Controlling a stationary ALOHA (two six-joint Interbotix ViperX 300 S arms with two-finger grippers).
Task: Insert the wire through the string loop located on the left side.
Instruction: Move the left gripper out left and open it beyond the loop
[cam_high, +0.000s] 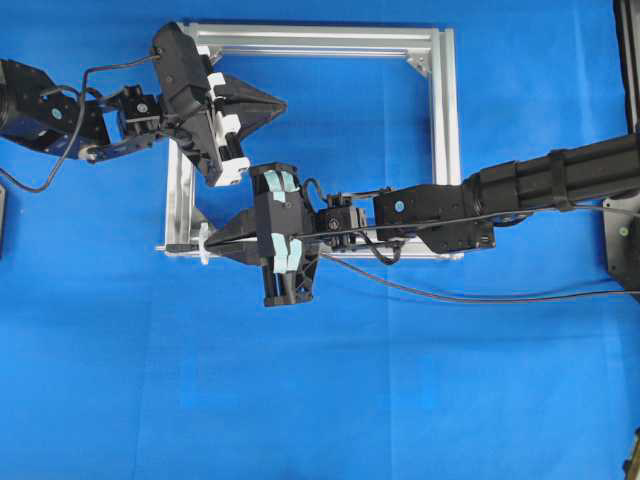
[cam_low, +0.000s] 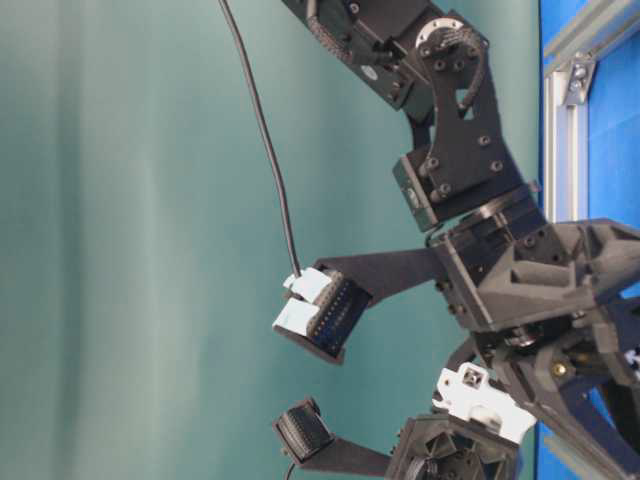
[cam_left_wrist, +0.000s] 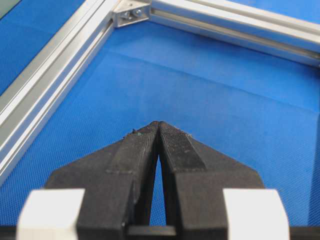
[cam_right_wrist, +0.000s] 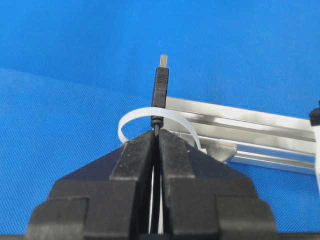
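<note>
My right gripper (cam_high: 222, 243) reaches left along the front rail of the silver frame (cam_high: 445, 120) and is shut on the wire (cam_high: 180, 247) just behind its plug. In the right wrist view the black plug (cam_right_wrist: 160, 85) sticks out ahead of the closed fingertips (cam_right_wrist: 156, 134) and crosses the white string loop (cam_right_wrist: 131, 118). From overhead the plug's tip lies left of the loop (cam_high: 204, 243). I cannot tell whether the plug runs inside the loop or over it. My left gripper (cam_high: 284, 101) is shut on nothing, above the blue mat inside the frame, its tips (cam_left_wrist: 158, 125) touching.
The frame's far corner bracket (cam_left_wrist: 131, 13) and rails (cam_left_wrist: 45, 85) lie ahead of the left gripper. Slack wire (cam_high: 450, 297) trails right across the blue mat (cam_high: 320, 400) toward the table edge. The right arm (cam_high: 540, 185) crosses the frame's right rail.
</note>
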